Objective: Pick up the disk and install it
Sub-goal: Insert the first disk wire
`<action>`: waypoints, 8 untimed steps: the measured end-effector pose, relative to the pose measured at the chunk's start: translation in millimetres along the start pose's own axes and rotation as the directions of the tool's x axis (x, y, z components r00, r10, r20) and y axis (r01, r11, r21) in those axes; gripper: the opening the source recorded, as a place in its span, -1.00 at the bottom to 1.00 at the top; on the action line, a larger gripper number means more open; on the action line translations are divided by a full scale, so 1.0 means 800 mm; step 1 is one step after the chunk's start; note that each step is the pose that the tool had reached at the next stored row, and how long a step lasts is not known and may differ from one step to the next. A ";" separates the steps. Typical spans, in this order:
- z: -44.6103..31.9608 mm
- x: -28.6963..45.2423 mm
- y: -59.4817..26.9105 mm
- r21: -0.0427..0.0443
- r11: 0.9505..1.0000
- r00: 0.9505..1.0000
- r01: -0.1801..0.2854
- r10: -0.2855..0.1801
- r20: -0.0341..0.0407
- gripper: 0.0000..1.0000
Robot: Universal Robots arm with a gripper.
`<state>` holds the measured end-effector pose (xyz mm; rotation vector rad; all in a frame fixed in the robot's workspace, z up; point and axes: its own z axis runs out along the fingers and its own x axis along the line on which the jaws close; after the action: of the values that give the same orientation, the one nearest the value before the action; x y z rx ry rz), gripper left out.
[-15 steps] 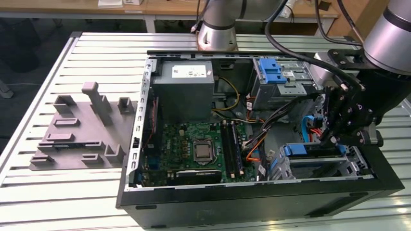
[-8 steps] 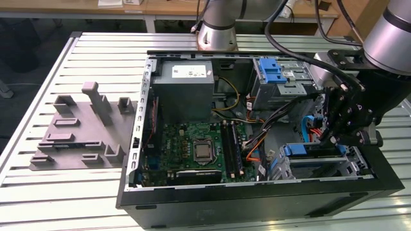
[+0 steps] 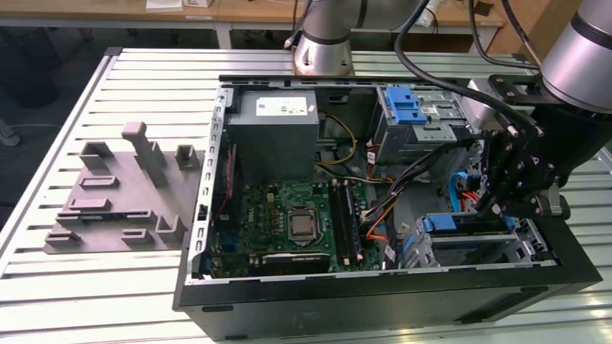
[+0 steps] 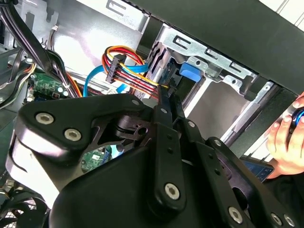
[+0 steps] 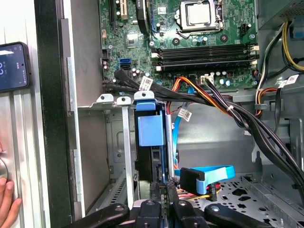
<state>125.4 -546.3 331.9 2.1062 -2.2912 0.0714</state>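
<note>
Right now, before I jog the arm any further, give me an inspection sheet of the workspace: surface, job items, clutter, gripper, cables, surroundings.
Surface: slatted metal table, carrying an open computer case.
Job's things: disk in its blue carrier stands on edge in the metal drive cage at the case's corner.
Clutter: grey moulded fixture block on the table, at the exterior view's left of the case.
Gripper: gripper is down inside the case at the drive cage; in the first wrist view its fingers sit together at the disk's end.
Cables: bundled wires and a blue flat cable run close beside the disk.
Surroundings: a person's hand near the case; a phone on the table.
</note>
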 end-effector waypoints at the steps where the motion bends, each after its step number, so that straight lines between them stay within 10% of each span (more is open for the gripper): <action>1: 0.0002 0.0001 0.000 -0.001 1.000 1.000 0.000 0.000 0.000 -0.67; 8: 0.0026 -0.0002 -0.001 -0.007 1.000 1.000 0.000 0.000 0.000 -0.67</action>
<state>126.3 -546.3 329.8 2.1032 -2.2876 0.0639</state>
